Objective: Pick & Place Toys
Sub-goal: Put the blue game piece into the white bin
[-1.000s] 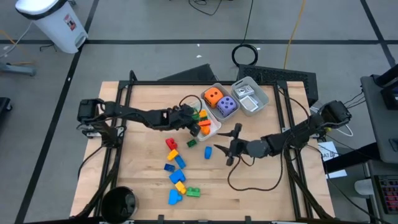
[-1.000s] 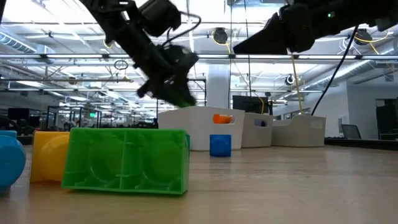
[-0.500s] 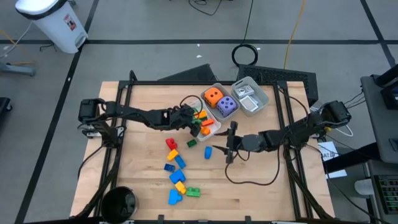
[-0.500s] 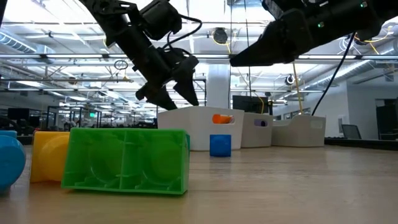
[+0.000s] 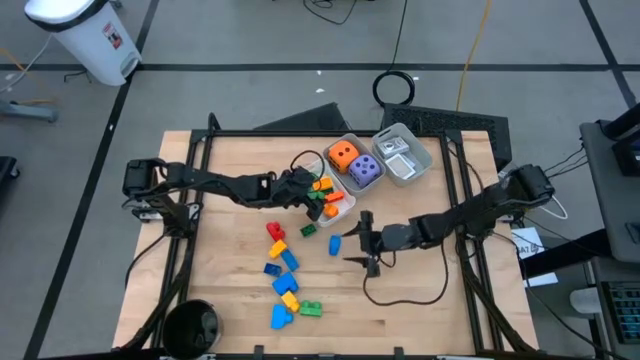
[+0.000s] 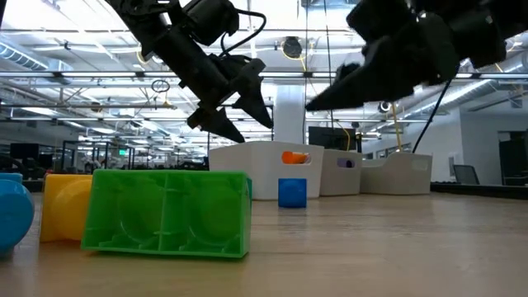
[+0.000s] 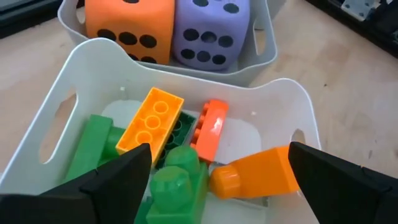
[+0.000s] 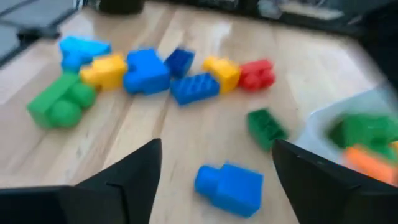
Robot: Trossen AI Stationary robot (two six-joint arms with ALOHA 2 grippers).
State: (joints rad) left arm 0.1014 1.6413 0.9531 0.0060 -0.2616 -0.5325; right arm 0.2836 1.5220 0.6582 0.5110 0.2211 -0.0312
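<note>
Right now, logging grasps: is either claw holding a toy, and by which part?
Nothing is held. The left claw gapes over the brick tray; the right claw is open above the blue brick.

Left gripper (image 5: 308,190) is positioned over the white tray (image 5: 341,207) of bricks, fingers spread. Right gripper (image 5: 362,240) is at the tray's 5 o'clock, fingers spread, with a blue brick (image 5: 334,244) at its 9 o'clock.

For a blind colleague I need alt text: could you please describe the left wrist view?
The left hand, fingers spread open and empty, hovers over a white tray holding green, orange and yellow bricks. The yellow brick lies across the green ones. Behind it, a second tray holds an orange die and a purple die side by side.
</note>
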